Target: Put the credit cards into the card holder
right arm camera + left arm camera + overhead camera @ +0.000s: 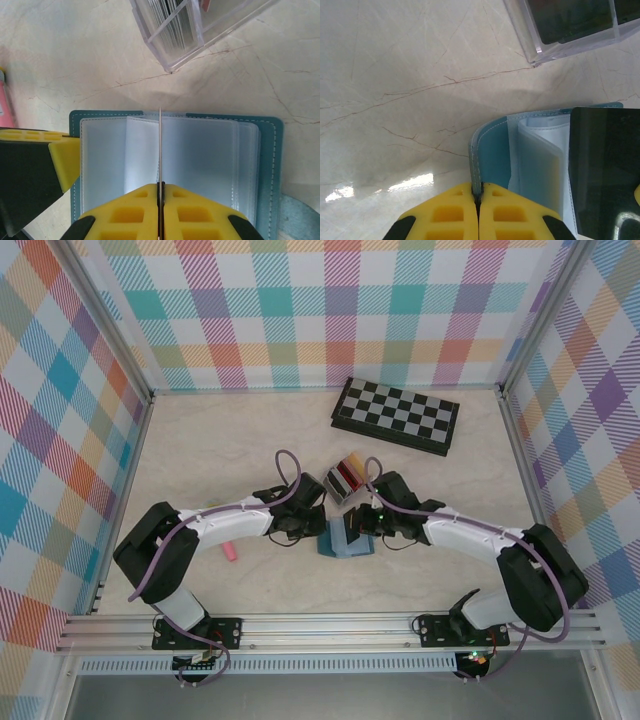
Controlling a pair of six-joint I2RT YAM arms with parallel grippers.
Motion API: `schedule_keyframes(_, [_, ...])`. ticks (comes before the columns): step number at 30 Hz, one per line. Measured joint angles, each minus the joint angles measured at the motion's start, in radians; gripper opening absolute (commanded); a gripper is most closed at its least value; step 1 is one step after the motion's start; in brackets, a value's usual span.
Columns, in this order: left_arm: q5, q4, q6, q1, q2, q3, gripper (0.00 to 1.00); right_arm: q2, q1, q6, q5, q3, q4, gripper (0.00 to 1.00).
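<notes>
The right pincer point(161, 186) is clamping a dark card point(602, 170) by its lower edge, holding it upright over the clear sleeves of the open teal card holder point(215, 150). The left pincer point(478, 189) is pinching the left cover edge of the holder, its jaws pressed together on it. The holder is lying open on the counter point(220, 450), between the two arms. Just beyond it, a clear tray point(170, 60) is holding more cards point(345, 476) upright. A pink stick point(229, 551) is lying off to the left, and a chessboard point(395, 415) is sitting well back.
</notes>
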Motion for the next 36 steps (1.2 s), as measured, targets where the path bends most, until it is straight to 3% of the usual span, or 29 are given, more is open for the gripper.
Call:
schedule_keyframes(20, [0.011,0.016,0.0,0.001,0.0,-0.003,0.0,-0.051,0.005,-0.035,0.239,0.095,-0.253,0.1])
schedule_keyframes(36, [0.018,0.016,0.0,0.001,0.006,-0.003,0.0,0.016,0.005,-0.034,0.216,0.081,-0.21,0.09])
